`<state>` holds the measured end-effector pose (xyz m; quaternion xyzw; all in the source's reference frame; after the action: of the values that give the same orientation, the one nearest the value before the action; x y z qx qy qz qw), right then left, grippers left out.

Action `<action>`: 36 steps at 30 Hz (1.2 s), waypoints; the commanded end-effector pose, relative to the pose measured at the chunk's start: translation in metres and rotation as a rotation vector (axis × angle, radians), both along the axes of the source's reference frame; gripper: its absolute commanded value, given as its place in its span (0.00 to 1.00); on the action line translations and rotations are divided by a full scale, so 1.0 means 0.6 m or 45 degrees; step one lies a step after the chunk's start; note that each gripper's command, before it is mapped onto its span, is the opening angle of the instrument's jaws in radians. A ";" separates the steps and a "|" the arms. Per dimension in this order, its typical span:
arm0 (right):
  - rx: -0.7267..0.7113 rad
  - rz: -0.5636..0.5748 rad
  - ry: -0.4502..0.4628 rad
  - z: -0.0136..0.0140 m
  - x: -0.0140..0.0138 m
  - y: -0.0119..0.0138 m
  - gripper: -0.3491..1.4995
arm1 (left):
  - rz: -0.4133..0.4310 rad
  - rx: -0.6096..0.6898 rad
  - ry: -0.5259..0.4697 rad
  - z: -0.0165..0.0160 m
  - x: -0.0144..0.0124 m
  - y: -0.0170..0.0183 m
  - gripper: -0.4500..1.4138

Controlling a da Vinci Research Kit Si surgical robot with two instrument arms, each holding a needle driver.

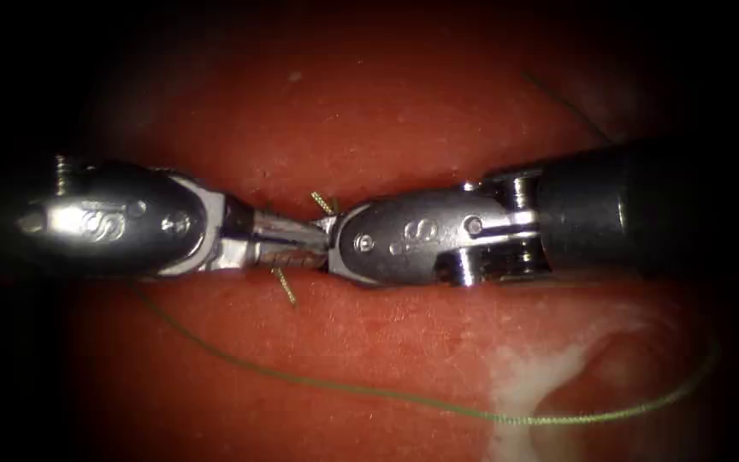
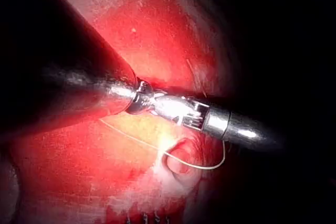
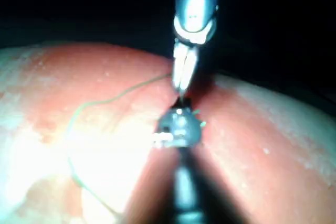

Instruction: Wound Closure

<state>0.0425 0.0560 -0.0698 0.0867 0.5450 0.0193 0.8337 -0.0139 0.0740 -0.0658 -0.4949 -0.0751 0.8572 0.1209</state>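
by the left tool's jaws, the short thread tails glint gold.

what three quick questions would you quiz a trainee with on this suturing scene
1. True or false: the thread is pulled taut in a straight line between the tools.
2. The short thread tails show: A) just above and below the left tool's jaws; B) flat on the tissue, far from both tools; C) up by the right tool's shaft.
3. Fill in: the jaws that appear shut between the thread tails belong to the ___ tool.

Key: 1 false, it lies in a slack curve across the tissue. 2 A. 3 left.
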 end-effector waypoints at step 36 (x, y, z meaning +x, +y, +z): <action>0.024 0.167 -0.059 -0.0103 -0.0177 0.0080 0.91 | -0.133 0.027 0.030 0.0018 0.0271 -0.0116 0.05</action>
<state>0.0311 0.0608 -0.0763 0.0585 0.5286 0.0812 0.8430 0.0027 0.0672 -0.0650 -0.4877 -0.0557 0.8546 0.1696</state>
